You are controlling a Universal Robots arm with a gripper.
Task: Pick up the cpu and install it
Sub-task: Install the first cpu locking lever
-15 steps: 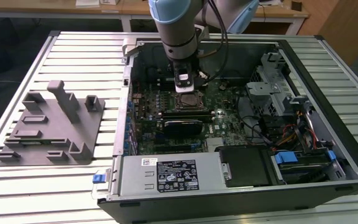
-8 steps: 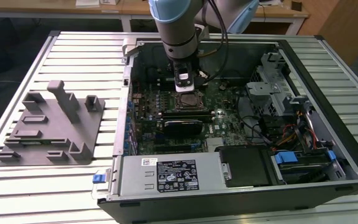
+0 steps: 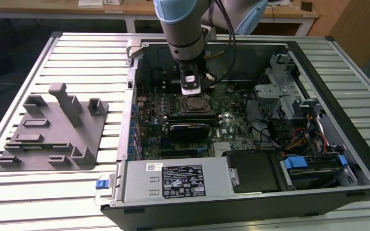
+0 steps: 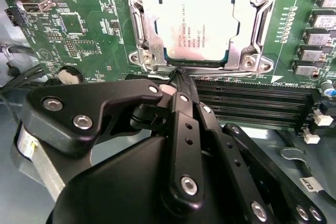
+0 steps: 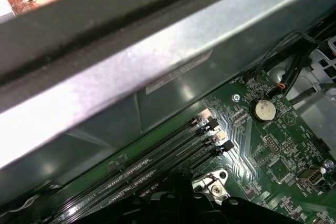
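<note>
Now, cpu (image 4: 199,24): it lies flat inside the socket frame (image 4: 257,35), silver top up, with the frame's metal bars all around it.
Claw (image 4: 181,75): closed. Its two black fingers (image 4: 185,124) meet at the tips and hold nothing. The tips are just beside the socket frame's edge, not on the cpu.
Arm (image 3: 183,24): it stands straight up over the socket frame in the exterior view.
Green board (image 4: 79,30): it carries the socket frame.
Memory slots (image 4: 252,103): long black rows just beside the socket frame, partly under the claw.
Round battery (image 5: 262,110): on the green board, near the socket frame.
Computer case (image 3: 249,211): an open box around the socket frame, lying on the worktop (image 3: 75,53).
Grey fixture (image 3: 50,130): outside the case, well apart from the socket frame, toward the exterior view's left.
</note>
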